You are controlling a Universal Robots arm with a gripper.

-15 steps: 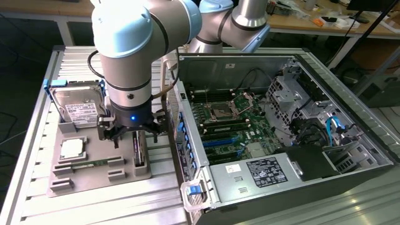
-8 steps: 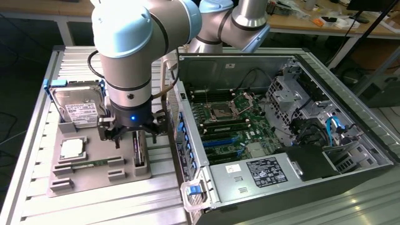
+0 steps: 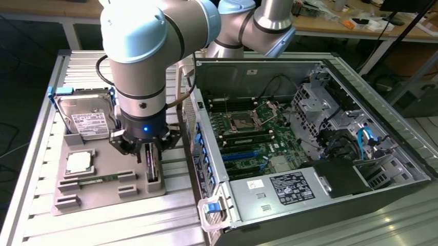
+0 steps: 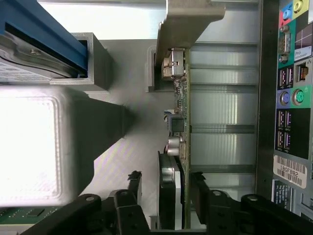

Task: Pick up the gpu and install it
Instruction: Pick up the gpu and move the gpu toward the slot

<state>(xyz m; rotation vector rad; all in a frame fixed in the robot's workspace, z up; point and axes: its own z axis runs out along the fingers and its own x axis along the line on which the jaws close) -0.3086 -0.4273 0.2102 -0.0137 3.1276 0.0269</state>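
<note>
From where I stand, a slatted metal table (image 3: pixel 34 169) carries everything. The open computer case (image 3: pixel 260 69) lies on its side over the half of the table at the exterior view's right, motherboard (image 3: pixel 253 128) facing up. The arm (image 3: pixel 140 51) reaches down just beside the case, over a grey tray (image 3: pixel 102 197) that sits on the other half of the table. At the tray's far corner a hard drive (image 3: pixel 85 115) in a blue frame stands leaning in its holder. The gpu (image 3: pixel 152 166) stands on edge in a slot along the tray's edge nearest the case. In the wrist view the gpu (image 4: pixel 182 98) runs edge-on, and its metal bracket (image 4: pixel 188 19) is at the end away from the gripper. A processor chip (image 3: pixel 80 163) lies flat mid-tray, and a green memory stick (image 3: pixel 96 179) sits nearer the tray's front edge. The gripper (image 3: pixel 147 151) is low over the card. In the wrist view the gripper (image 4: pixel 165 177) has its black fingers (image 4: pixel 196 188) spread, one each side of the card, with a gap showing on one side.
</note>
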